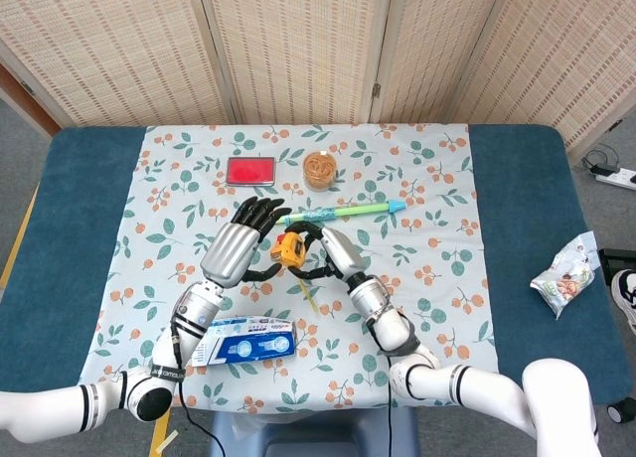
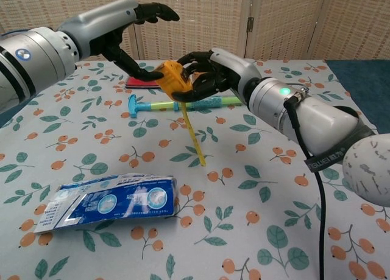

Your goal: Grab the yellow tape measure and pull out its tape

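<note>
Yellow tape measure (image 2: pixel 172 79) — grasped aloft by right hand (image 2: pixel 204 73), tape (image 2: pixel 194 133) dangling below; left hand (image 2: pixel 131 30), fingers spread and empty, its thumb by the case.

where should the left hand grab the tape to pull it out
Pinch the tape partway down its free hanging strip, coming from the left hand's own side. The right hand wraps the tape measure case, leaving its left side clear, and the thin strip below, angling toward the table, is clear too; its flat faces suit a thumb-and-finger pinch.
</note>
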You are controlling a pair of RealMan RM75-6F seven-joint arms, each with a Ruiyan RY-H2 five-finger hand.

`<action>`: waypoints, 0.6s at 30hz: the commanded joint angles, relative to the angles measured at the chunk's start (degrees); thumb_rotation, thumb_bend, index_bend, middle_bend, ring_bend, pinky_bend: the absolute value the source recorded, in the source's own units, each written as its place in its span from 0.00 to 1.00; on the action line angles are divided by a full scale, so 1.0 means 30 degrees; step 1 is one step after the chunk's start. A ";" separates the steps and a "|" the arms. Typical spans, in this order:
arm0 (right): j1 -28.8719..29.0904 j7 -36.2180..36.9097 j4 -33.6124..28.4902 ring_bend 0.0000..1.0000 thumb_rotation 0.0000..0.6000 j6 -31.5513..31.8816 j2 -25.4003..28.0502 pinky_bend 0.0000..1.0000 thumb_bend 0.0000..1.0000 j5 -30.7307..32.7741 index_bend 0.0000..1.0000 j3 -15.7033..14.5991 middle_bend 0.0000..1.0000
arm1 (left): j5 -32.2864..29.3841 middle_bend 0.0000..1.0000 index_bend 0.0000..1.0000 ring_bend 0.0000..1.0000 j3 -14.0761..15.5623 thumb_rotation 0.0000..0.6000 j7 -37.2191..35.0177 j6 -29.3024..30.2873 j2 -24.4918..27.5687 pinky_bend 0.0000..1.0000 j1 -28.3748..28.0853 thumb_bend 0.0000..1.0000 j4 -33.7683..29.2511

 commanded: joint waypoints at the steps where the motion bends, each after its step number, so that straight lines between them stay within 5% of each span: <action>1: -0.0010 -0.0033 -0.0047 0.48 1.00 0.0020 0.0031 0.27 0.55 0.0007 0.68 -0.0046 0.55 | -0.0119 0.12 0.17 0.09 0.0013 1.00 0.0077 0.0014 -0.0051 0.00 -0.0090 0.33 0.0063; 13: -0.0030 -0.0161 -0.0282 0.49 1.00 0.0040 0.0149 0.27 0.55 0.0153 0.68 -0.0153 0.55 | -0.0650 0.12 0.17 0.09 0.0181 1.00 0.0212 0.0070 -0.0136 0.00 -0.0304 0.36 0.0392; 18: -0.0044 -0.0292 -0.0319 0.49 1.00 0.0014 0.0185 0.27 0.55 0.0230 0.68 -0.0225 0.55 | -0.0776 0.12 0.19 0.09 0.0259 1.00 0.0071 0.0167 -0.0056 0.00 -0.0243 0.52 0.0444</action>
